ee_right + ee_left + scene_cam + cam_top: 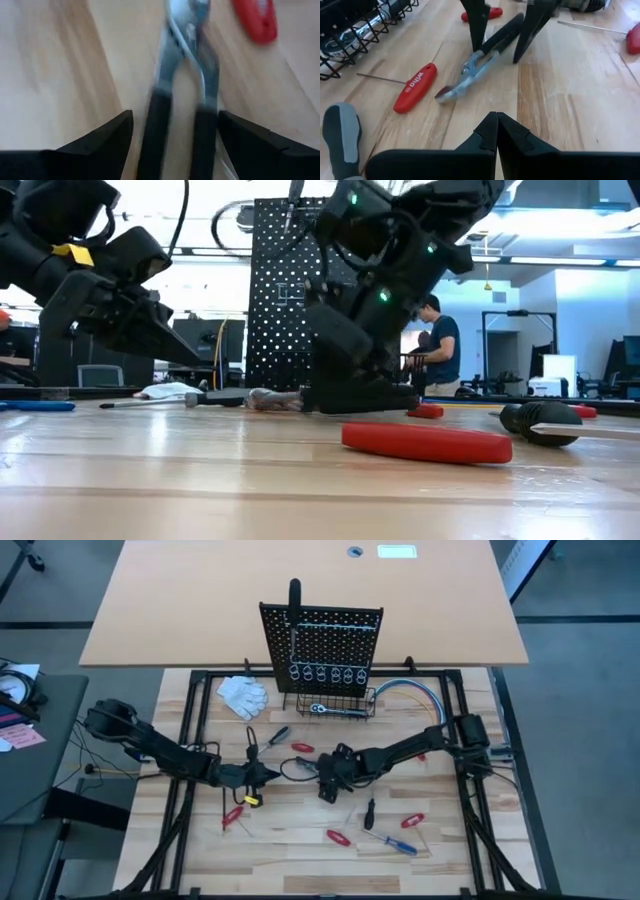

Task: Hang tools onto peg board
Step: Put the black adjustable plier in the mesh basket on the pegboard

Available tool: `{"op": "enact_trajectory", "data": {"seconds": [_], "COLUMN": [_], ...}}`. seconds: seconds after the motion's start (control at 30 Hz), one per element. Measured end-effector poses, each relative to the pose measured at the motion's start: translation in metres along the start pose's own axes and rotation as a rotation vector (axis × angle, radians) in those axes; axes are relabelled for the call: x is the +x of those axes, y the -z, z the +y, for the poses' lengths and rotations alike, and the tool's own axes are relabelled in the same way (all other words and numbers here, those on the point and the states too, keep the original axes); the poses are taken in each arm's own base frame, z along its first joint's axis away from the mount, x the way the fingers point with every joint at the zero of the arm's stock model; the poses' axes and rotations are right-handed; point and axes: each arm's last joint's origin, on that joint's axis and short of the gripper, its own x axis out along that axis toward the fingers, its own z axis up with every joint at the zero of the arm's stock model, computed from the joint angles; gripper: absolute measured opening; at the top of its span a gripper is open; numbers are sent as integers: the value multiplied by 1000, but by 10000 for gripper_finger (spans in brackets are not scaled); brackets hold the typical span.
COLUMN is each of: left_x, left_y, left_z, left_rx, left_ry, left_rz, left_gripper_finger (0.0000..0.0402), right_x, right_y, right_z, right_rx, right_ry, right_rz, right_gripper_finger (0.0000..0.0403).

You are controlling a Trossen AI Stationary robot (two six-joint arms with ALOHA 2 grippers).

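Note:
The black-handled pliers [470, 67] lie flat on the wooden table, steel jaws toward my left gripper. My right gripper [175, 114] is open and slants down over them. Its two fingers stand on either side of the pliers' handles [155, 135], with a gap on only one side. My left gripper [497, 125] is shut and empty, a little above the table just left of the pliers. The peg board [320, 640] stands upright at the far side; a black-handled screwdriver [294, 595] sticks up at its top. A chrome ratchet wrench [335, 711] lies in its wire basket [300, 700].
Red-handled screwdrivers [302, 748] [232, 816] [338, 837] lie scattered around the grippers. A black one [369, 810] and a blue one [403, 845] lie nearer the front. A grey-handled screwdriver [342, 135] is beside my left gripper. White gloves [243, 695] and a cable bundle [415, 695] flank the basket.

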Motion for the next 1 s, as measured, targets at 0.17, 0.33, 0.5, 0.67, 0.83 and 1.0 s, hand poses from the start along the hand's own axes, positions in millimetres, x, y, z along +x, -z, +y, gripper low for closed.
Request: {"op": "enact_trajectory", "data": {"seconds": [0.17,0.33,0.5,0.67,0.83,1.0], "left_x": [0,0,0,0,0,0], "left_y": [-1,-1,-2,-2,-2,-2], "left_z": [0,0,0,0,0,0], "left_rx": [-8,-8,-9,-10,-10,-9], "left_ry": [1,1,1,1,1,1], "left_rz": [-12,-12,-12,-13,-13,-12], "left_gripper_finger": [0,0,0,0,0,0], "right_x": [0,1,2,2,2,-3], "right_y": [3,3,4,5,3,-2], "right_z": [-2,-8,-12,-13,-9,-5], "right_rx": [-12,-14,-38,-62,-142,-165], "right_ry": [38,39,33,32,13,11], "right_rz": [28,62,92,96,61,12], "right_gripper_finger": [291,278,215,177,177,177]}}
